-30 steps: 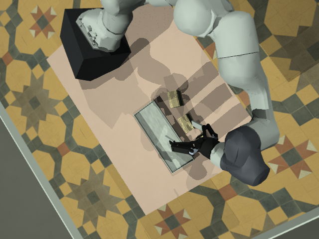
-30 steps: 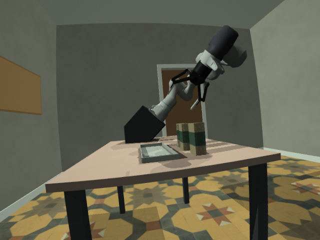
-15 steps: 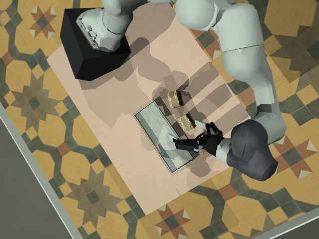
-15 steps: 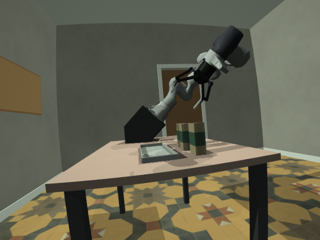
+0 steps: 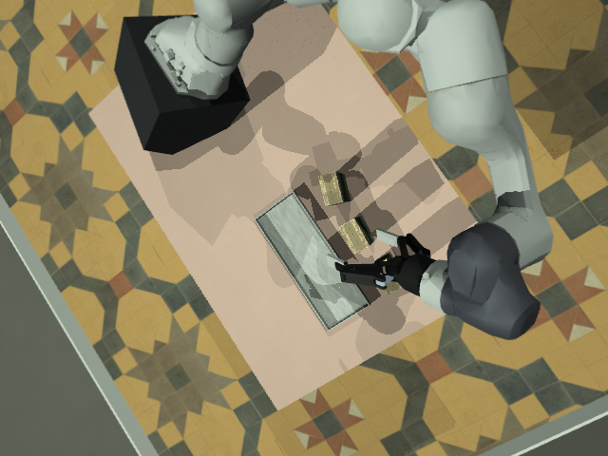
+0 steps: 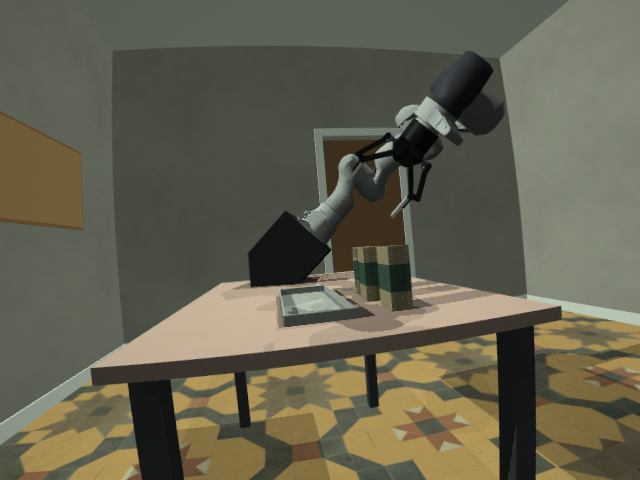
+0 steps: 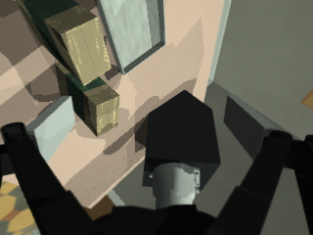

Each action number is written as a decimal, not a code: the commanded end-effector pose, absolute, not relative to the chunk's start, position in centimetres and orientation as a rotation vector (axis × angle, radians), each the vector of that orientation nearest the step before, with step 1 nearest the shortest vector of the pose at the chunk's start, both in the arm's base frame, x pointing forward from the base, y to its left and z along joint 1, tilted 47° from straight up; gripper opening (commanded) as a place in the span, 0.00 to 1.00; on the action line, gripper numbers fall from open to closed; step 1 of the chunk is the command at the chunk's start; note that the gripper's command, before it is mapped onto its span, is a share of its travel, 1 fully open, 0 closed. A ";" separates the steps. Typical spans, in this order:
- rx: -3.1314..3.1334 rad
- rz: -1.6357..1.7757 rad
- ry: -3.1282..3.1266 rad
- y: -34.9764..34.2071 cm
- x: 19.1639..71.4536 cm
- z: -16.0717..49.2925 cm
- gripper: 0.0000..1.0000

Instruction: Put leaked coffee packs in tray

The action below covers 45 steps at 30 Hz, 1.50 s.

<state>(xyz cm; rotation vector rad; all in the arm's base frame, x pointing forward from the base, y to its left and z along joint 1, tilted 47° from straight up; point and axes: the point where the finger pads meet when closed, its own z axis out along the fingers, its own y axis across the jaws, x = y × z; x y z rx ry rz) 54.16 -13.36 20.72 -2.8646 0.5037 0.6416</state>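
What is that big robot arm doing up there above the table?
The arm's pincer is wide open and holds nothing, high above the table. Below it, coffee packs stand upright in a row beside a shallow tray, which has no pack in it. No pack has been gripped or put into the tray yet.
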 end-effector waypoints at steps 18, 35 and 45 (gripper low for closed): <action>-2.913 0.581 0.620 -11.8 55.0 23.3 1.00; -2.948 0.506 0.714 -10.0 55.6 26.1 1.00; -2.948 0.506 0.714 -10.0 55.6 26.1 1.00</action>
